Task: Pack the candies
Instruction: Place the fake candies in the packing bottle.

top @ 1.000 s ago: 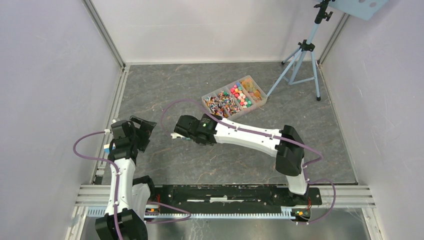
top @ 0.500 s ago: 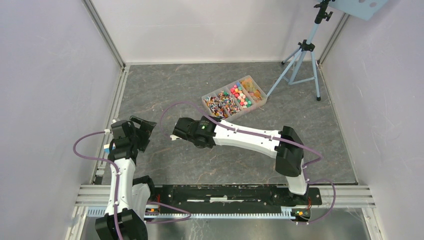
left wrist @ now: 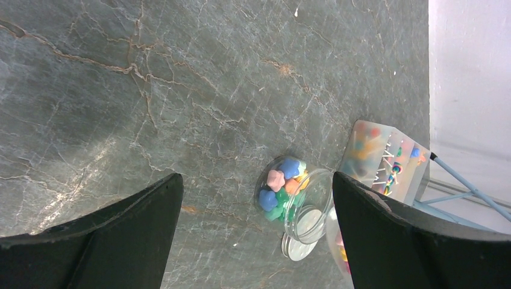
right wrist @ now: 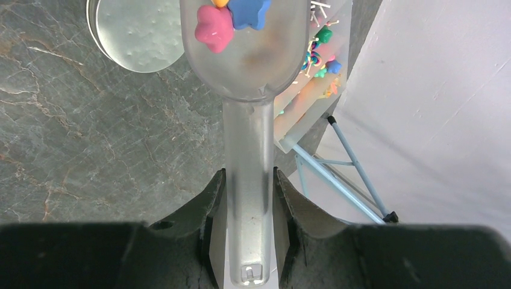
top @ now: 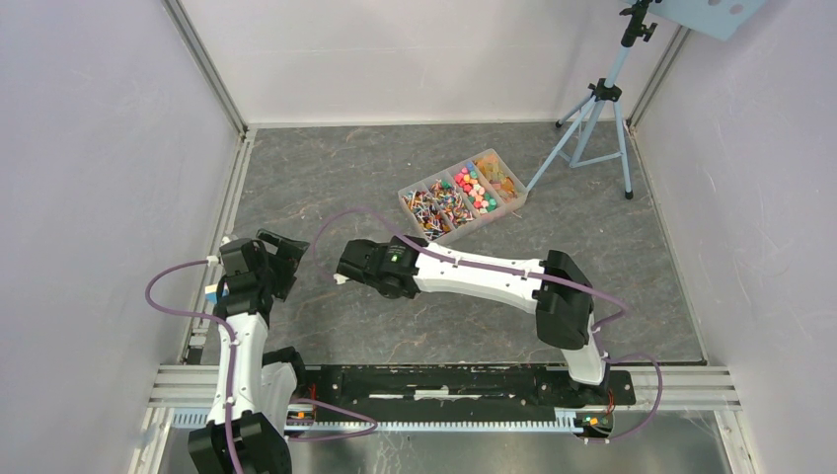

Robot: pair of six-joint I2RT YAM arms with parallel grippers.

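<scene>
My right fingers (right wrist: 208,217) are pinched narrow on the handle of a clear scoop (right wrist: 247,150). Its bowl, just ahead of them, carries pink and blue candies (right wrist: 214,27), and a round grey lid (right wrist: 137,33) lies ahead-left. My left fingers (left wrist: 129,226) stand wide, holding nothing. Ahead between them a clear jar (left wrist: 314,208) on the desk (left wrist: 150,90) holds more candies, with a divided tray (left wrist: 385,159) beyond.

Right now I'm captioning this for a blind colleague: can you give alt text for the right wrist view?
The right gripper is shut on the handle of a translucent scoop carrying pink and blue star-shaped candies. Past it, a round grey lid lies on the stone table, with a compartment tray of sweets further off.
</scene>
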